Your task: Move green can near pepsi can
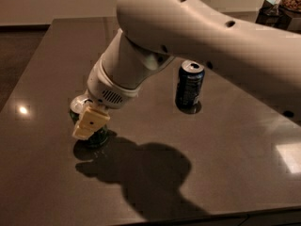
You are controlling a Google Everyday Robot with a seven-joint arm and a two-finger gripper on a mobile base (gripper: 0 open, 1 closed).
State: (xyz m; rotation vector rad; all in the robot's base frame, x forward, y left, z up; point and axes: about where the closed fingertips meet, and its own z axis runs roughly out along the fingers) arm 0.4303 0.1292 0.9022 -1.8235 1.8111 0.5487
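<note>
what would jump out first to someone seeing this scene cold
The big white arm dominates, sweeping from the upper right down to the left of the dark table. Its gripper sits right at the green can on the table's left side, while the pepsi can stands upright and apart near the middle.
</note>
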